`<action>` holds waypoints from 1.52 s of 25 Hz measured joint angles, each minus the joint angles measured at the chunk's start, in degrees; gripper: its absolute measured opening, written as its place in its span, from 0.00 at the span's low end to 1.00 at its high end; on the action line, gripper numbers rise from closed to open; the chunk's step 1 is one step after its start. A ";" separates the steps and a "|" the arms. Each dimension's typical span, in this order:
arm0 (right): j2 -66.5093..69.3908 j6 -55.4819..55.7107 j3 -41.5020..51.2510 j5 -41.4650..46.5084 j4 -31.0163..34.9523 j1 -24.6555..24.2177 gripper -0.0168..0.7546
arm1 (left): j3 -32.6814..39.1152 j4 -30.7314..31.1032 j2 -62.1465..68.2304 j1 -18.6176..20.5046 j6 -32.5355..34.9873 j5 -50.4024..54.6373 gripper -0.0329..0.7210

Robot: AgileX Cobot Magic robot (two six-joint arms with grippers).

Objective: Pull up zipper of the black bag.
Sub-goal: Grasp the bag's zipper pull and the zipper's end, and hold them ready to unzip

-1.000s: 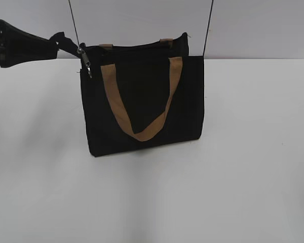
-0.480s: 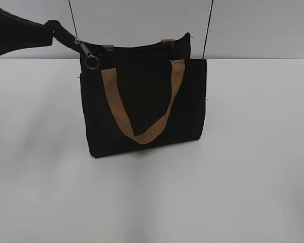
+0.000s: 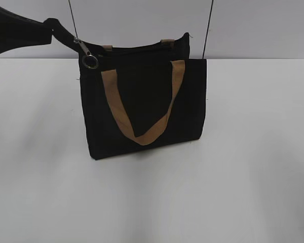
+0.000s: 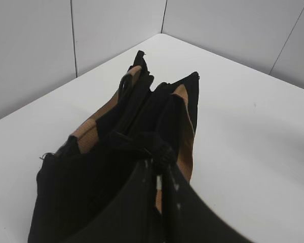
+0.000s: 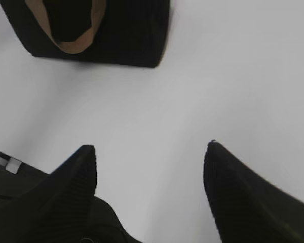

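The black bag (image 3: 142,101) stands upright on the white table, tan handle (image 3: 142,135) hanging on its front. The zipper (image 3: 137,49) runs along its top edge. The silver pull with a ring (image 3: 86,53) sits at the top left corner, slanting down and to the right. My left gripper (image 3: 54,28) is shut on the pull's black tab just left of that corner. In the left wrist view the shut jaws (image 4: 159,169) sit over the bag's end (image 4: 81,192). My right gripper (image 5: 151,152) is open and empty over bare table, short of the bag (image 5: 126,35).
Two thin dark seams run up the wall behind the bag out of view. The white table (image 3: 243,177) spreads in front and to both sides. A grey wall stands close behind the bag.
My left gripper rose and drew back left with the tab. The silver pull still hangs down, its ring now turned face-on. The bag's top left shifted slightly.
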 joint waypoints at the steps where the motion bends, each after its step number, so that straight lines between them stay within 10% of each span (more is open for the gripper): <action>1: 2.36 -2.16 -0.35 -1.02 2.21 0.00 0.67 | 0.00 0.00 0.00 0.00 0.00 0.00 0.07; 17: 34.71 -34.61 -12.40 -10.21 28.86 1.09 0.67 | 0.00 0.00 -0.07 0.00 0.00 1.55 0.07; 38: 62.18 -41.57 -33.33 -20.76 29.19 30.61 0.67 | 0.00 -0.37 -0.10 0.00 0.00 3.69 0.07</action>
